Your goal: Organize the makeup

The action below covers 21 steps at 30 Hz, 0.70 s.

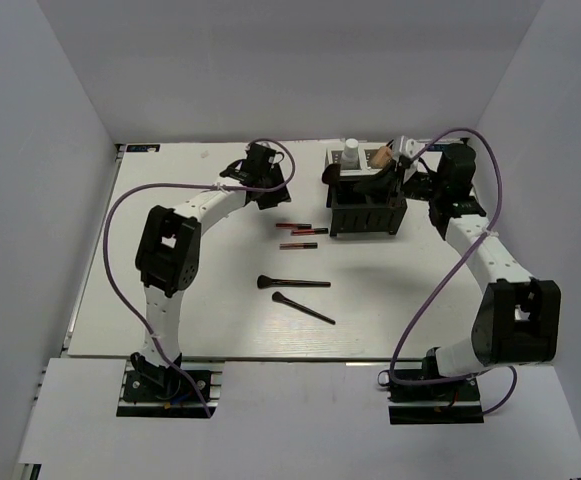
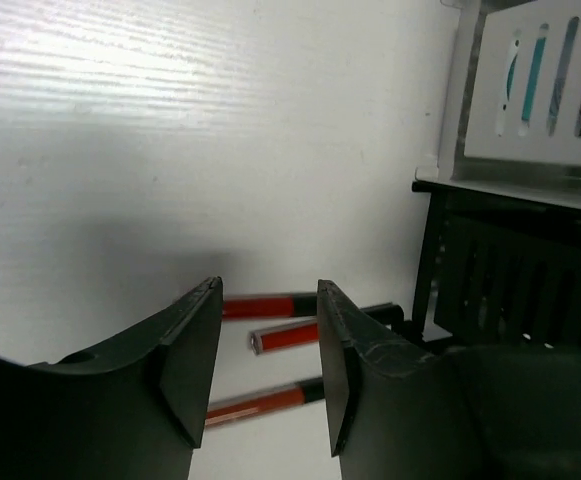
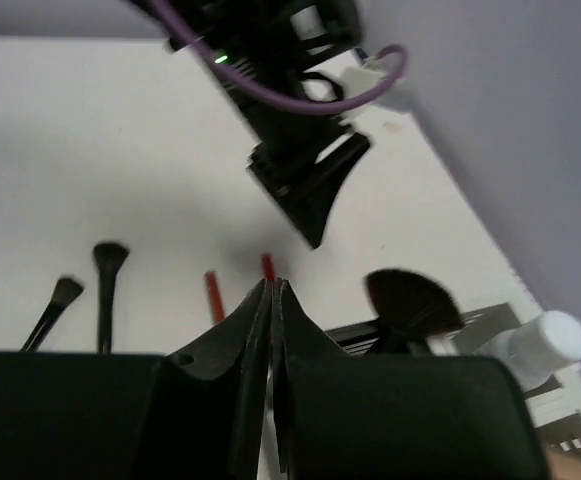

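Three slim red and black pencils (image 1: 298, 232) lie left of the black mesh box (image 1: 367, 215); they also show in the left wrist view (image 2: 270, 337). My left gripper (image 1: 272, 194) hangs open and empty just above them (image 2: 268, 325). Two black brushes (image 1: 293, 283) (image 1: 303, 308) lie nearer the front. In the box stand a white-capped bottle (image 1: 351, 155), a tan bottle (image 1: 381, 155) and a black fan brush (image 3: 410, 300). My right gripper (image 1: 400, 168) is at the box's right rear, jaws pressed shut with nothing seen between them (image 3: 272, 288).
The box stands at the back centre right, near the rear table edge. Grey walls close in the table at the left, back and right. A white rack with slots stands on top of the box.
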Each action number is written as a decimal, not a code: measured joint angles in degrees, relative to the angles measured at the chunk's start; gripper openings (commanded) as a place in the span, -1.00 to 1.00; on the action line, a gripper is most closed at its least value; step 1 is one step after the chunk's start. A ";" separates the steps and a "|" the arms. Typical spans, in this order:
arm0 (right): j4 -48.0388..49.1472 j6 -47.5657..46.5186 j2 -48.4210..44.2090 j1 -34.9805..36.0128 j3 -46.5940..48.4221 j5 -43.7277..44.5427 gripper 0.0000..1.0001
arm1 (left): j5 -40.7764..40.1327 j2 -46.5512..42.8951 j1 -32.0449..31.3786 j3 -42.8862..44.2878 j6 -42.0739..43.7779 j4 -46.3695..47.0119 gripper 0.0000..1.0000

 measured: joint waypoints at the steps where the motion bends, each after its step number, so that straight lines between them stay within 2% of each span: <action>1: -4.85 -3.82 -1.03 0.15 0.17 -0.92 -0.84 | 0.55 1.05 0.20 0.79 0.26 0.09 0.04; 6: -27.04 -20.65 -2.75 1.31 0.33 -2.38 -0.72 | 3.87 6.19 0.48 3.06 1.55 1.51 0.06; 9: -33.77 -25.51 -3.37 1.68 -0.52 -2.36 -0.69 | 5.75 8.68 0.44 4.61 2.36 1.60 0.06; 13: -38.12 -28.30 -4.55 1.77 -1.81 -2.36 -0.68 | 7.67 11.21 0.44 6.78 3.72 1.66 0.07; 21: -40.17 -29.55 -4.76 1.97 -1.99 -2.19 -0.62 | 10.51 11.28 0.44 6.84 6.19 0.96 0.07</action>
